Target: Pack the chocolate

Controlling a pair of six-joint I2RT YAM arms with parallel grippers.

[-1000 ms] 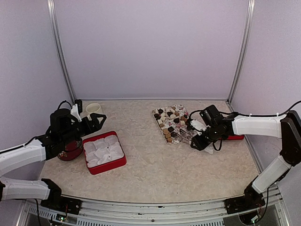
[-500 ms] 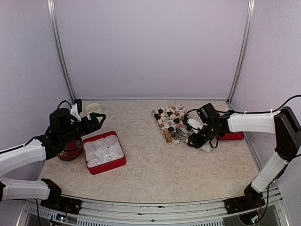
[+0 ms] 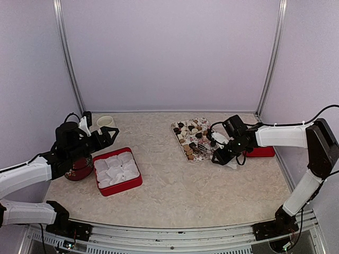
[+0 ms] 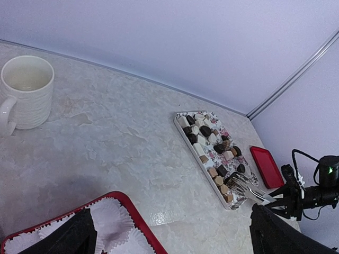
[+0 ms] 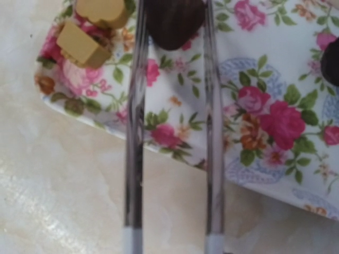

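The chocolate (image 3: 189, 133) is several small dark, tan and cream pieces on a floral tray (image 3: 181, 144); it also shows in the left wrist view (image 4: 209, 138). My right gripper (image 3: 226, 154) is shut on metal tongs (image 5: 133, 159) that reach over the tray's near left corner. A dark brown piece (image 5: 175, 21) sits between the tong arms, and tan pieces (image 5: 85, 45) lie to their left. My left gripper (image 3: 108, 135) is open and empty above the far edge of a red box (image 3: 123, 187) that holds white paper cups (image 4: 114, 230).
A white mug (image 3: 106, 123) stands at the back left, also in the left wrist view (image 4: 24, 90). A dark red dish (image 3: 79, 170) sits left of the red box under my left arm. A red lid (image 3: 263, 153) lies right of the tray.
My right gripper has moved slightly left, with the tongs still over the tray. The left arm has not moved.
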